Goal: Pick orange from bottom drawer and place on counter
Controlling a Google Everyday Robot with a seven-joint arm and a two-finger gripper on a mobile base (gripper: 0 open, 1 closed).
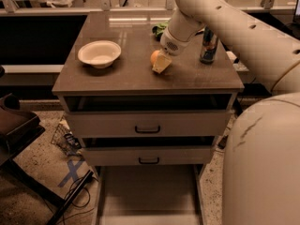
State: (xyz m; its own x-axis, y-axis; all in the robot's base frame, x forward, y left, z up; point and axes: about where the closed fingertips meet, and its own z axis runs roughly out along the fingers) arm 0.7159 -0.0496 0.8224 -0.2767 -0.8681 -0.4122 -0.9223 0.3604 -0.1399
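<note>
The orange [154, 56] is at the middle of the counter [117, 76], down at its surface, between my gripper's fingers. My gripper [161, 62] reaches down from the upper right and is opening at the orange, hiding its right side. The bottom drawer [147, 191] is pulled open at the foot of the cabinet, and its flat grey floor shows nothing on it.
A white bowl [99, 54] stands on the counter's left. A dark can [208, 45] stands at the right, and a green item [161, 29] lies behind my gripper. The two upper drawers [147, 124] are slightly open. My arm fills the right side of the view.
</note>
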